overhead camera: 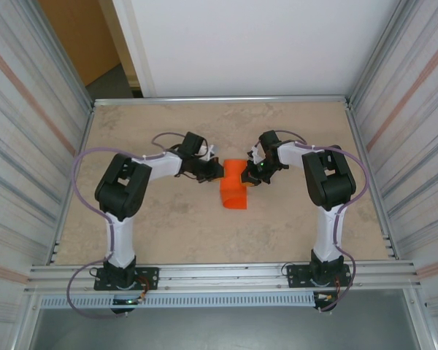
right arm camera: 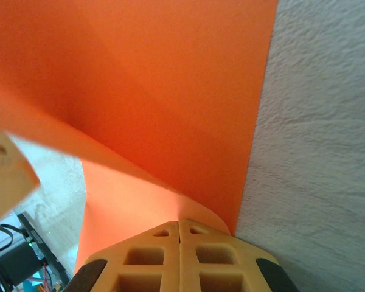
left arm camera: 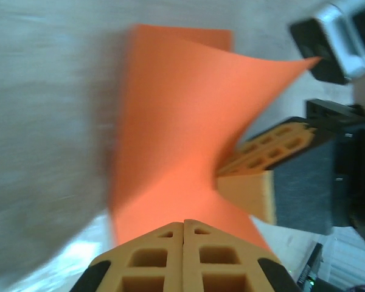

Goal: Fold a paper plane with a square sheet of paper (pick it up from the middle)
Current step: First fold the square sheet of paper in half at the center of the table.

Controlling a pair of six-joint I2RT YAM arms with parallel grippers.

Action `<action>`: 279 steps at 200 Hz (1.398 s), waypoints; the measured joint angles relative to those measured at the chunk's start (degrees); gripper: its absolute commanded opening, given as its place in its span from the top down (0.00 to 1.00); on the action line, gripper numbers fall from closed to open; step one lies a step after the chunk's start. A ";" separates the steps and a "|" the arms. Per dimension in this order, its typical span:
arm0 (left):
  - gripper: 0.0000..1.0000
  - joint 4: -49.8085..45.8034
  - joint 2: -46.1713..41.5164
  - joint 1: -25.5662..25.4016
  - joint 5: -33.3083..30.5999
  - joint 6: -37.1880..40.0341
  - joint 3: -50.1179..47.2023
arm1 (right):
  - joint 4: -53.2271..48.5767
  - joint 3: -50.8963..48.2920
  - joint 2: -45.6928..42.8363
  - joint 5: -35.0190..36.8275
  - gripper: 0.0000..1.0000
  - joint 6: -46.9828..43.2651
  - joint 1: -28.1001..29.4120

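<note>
The square sheet of paper [overhead camera: 233,191], plain orange and bowed into a curl, sits at the middle of the table [overhead camera: 168,226], with the right gripper's fingers pressed together on its right edge and the left gripper, shut and empty, moving just above its left side.

No writing, label, brand, number or sign is showing readably in any view. The square sheet of paper [overhead camera: 233,184] is showing only plain orange faces, and the worktop [overhead camera: 168,226] is showing nothing but its mottled beige surface.
</note>
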 measured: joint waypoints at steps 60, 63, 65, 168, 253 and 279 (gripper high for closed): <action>0.98 2.36 7.52 -0.11 0.63 -1.88 4.48 | 0.00 -0.02 0.00 0.09 1.00 0.00 0.00; 0.98 2.29 7.52 0.13 0.55 -1.88 4.48 | 0.00 -0.02 0.00 0.11 1.00 0.00 0.00; 0.98 2.27 7.52 0.33 0.39 -1.90 4.46 | 0.00 -0.02 0.00 0.15 1.00 0.00 0.00; 0.98 0.13 0.94 3.28 -3.93 0.26 -0.13 | -0.09 -0.07 -0.07 0.55 1.00 0.00 0.24; 0.98 2.51 9.92 1.25 -1.60 -1.86 8.66 | 0.02 -0.17 -0.15 0.74 1.00 0.00 0.26; 0.98 2.14 9.92 3.48 -1.38 -1.75 8.66 | 0.00 -0.17 -0.17 0.92 1.00 0.02 0.26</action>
